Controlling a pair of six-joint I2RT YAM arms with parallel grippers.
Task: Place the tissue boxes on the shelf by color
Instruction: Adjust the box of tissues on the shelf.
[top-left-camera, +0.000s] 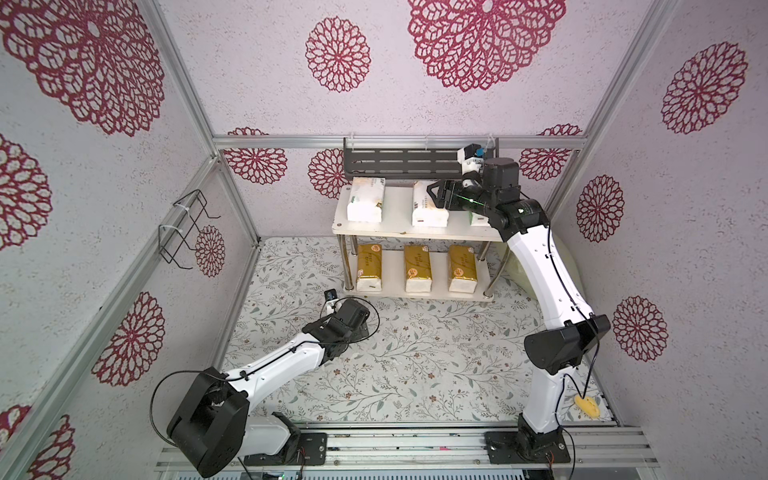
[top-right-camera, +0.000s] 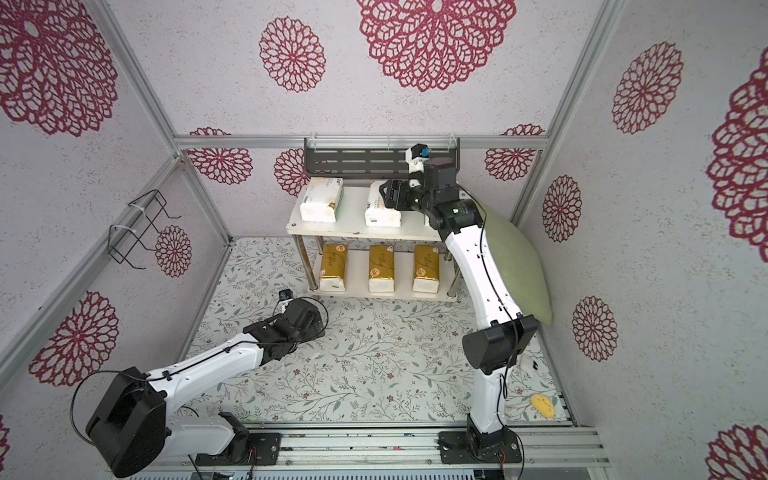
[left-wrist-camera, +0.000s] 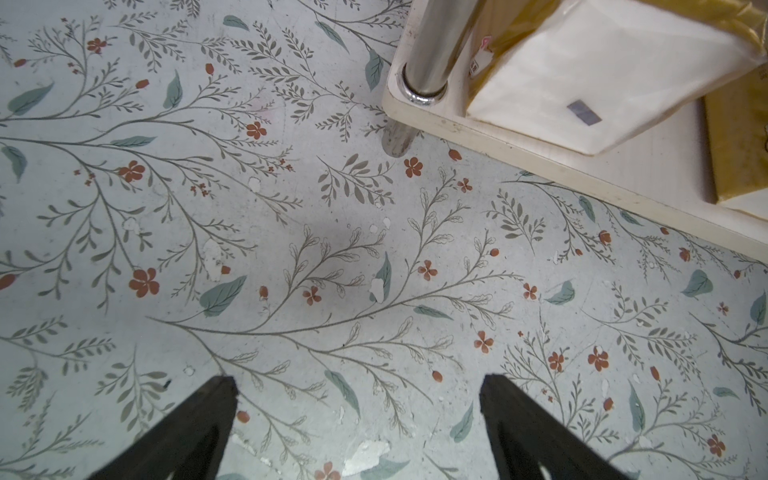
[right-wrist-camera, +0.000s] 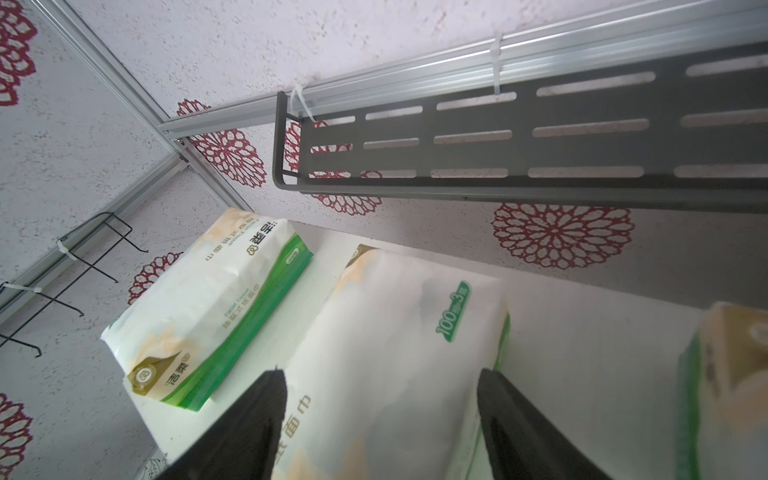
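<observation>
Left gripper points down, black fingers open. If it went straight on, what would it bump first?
Probably the flower-printed table covering; nothing shows between it and the left gripper. The white shelf board lies off that line.

Left arm tucked low, right arm reaching high and forward.

The left arm (top-left-camera: 274, 365) lies low, its forearm trailing back behind the left gripper (left-wrist-camera: 357, 378). That gripper points downward, its black fingers (left-wrist-camera: 208, 415) spread wide. The right arm (top-left-camera: 536, 266) rises steeply from its base, with the elbow bent behind and below the right gripper (right-wrist-camera: 382, 374). The wrist turns this tool sideways toward the left arm's side, tilted slightly down, with the wrist camera (top-left-camera: 473, 156) sitting above it. Its two fingers (right-wrist-camera: 266, 407) stand partway apart.
</observation>
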